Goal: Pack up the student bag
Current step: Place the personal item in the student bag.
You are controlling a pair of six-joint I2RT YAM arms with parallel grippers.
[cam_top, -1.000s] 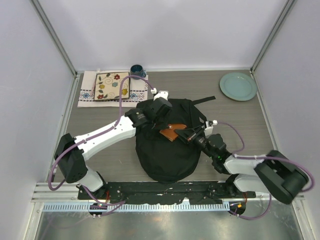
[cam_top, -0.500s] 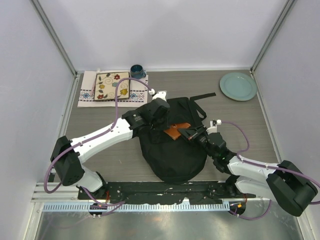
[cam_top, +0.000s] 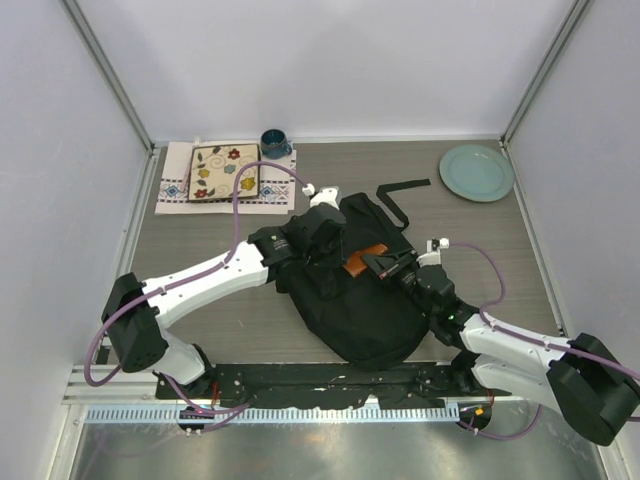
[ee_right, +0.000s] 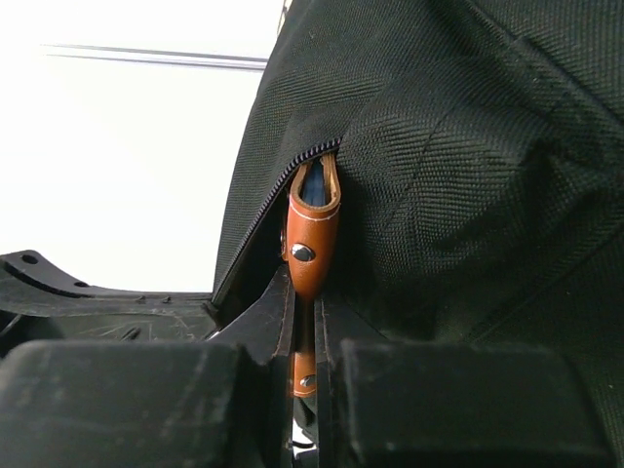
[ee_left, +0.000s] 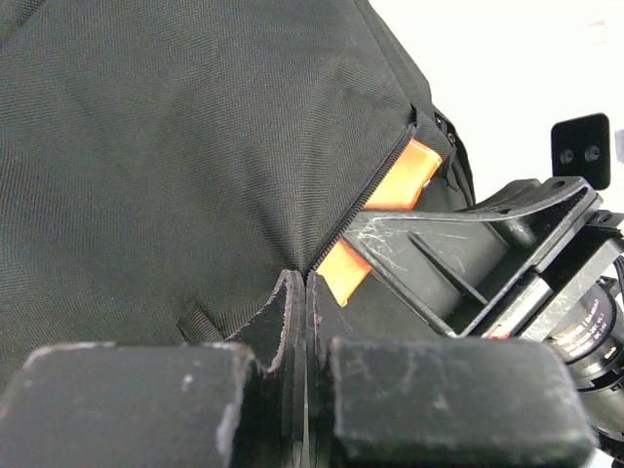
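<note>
The student bag [cam_top: 360, 310] is a large black backpack lying mid-table. My left gripper [cam_top: 322, 226] is at its upper left; in the left wrist view the left gripper [ee_left: 307, 289] is shut on the bag's fabric [ee_left: 195, 146] at the zip edge. My right gripper [cam_top: 388, 266] is shut on a brown leather case [cam_top: 362, 260], half inside the zip opening. In the right wrist view the case [ee_right: 312, 234] stands between my right gripper's [ee_right: 307, 297] jaws, its top under the bag's zip edge [ee_right: 468, 146]. The case also shows orange in the left wrist view [ee_left: 405, 175].
A pale green plate [cam_top: 476, 172] lies at the back right. A patterned cloth [cam_top: 178, 186] with a floral board [cam_top: 224, 172] and a dark blue mug [cam_top: 275, 142] sit at the back left. A black bag strap [cam_top: 400, 190] trails toward the back.
The bag has shifted right and turned, its strap stretching out behind. Both grippers moved with it, and the brown case sits deeper in the zip opening, with less of it showing.
</note>
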